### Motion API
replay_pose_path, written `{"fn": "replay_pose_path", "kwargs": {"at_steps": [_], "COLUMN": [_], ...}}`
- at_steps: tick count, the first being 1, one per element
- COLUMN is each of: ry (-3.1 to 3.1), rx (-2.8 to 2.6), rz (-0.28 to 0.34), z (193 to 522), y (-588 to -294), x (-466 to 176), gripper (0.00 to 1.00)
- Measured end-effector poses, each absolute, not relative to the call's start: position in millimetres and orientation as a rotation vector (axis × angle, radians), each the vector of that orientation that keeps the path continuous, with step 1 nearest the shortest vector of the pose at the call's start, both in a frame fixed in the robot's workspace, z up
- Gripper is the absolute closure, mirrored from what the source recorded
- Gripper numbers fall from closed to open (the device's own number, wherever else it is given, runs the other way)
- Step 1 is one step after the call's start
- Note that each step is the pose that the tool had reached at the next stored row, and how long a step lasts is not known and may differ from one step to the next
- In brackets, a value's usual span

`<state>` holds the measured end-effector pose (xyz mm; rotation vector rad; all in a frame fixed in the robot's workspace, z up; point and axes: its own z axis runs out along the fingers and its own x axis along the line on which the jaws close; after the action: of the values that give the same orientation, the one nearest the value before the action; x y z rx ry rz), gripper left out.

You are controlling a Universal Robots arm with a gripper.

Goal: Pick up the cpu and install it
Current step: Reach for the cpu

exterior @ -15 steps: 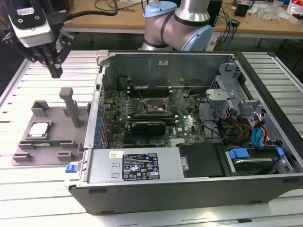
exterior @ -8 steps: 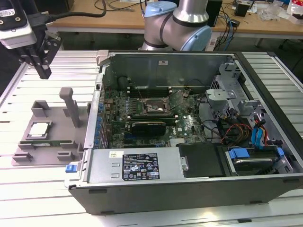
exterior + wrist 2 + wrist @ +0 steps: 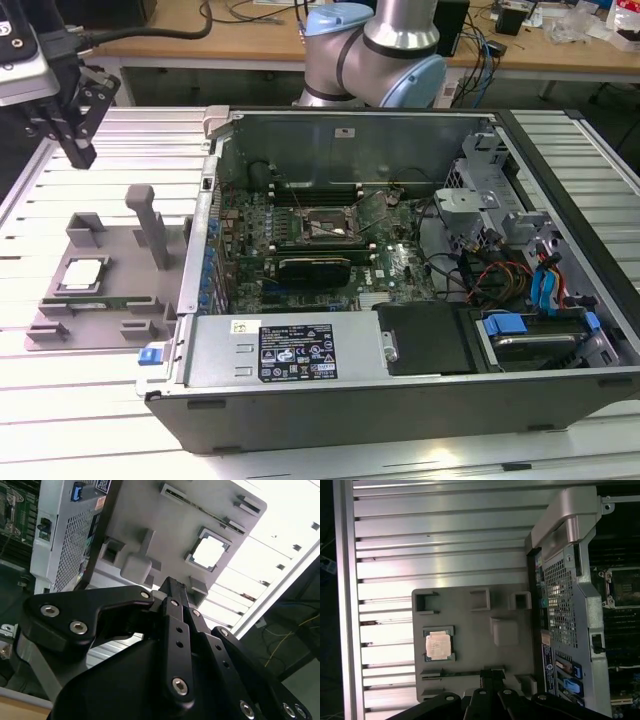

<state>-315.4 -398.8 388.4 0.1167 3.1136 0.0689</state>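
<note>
Closely, first wrist view shows the cpu [image 3: 438,645]; exterior view, the end effector [image 3: 80,155] pinched together.

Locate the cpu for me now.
The cpu lies in a recess of the grey fixture, at the exterior view's left, beside the open computer case.

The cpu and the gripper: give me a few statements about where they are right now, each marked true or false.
1. The cpu lies in a recess of the grey fixture. True.
2. The gripper holds the cpu. False: it is up in the air, apart from the cpu, with nothing between its jaws.
3. The cpu sits in the motherboard socket. False: the cpu is on the fixture, outside the computer case.
4. The fixture stands to the exterior view's left of the computer case. True.
</note>
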Motion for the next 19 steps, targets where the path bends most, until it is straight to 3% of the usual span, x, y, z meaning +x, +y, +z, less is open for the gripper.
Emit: {"fn": "replay_pose_path", "kwargs": {"at_steps": [19], "ry": [3.114], "rx": [0.117], "rz": [0.069], "z": [346.1], "y": [-398.9], "x": [-345.5], "gripper": [0.89]}}
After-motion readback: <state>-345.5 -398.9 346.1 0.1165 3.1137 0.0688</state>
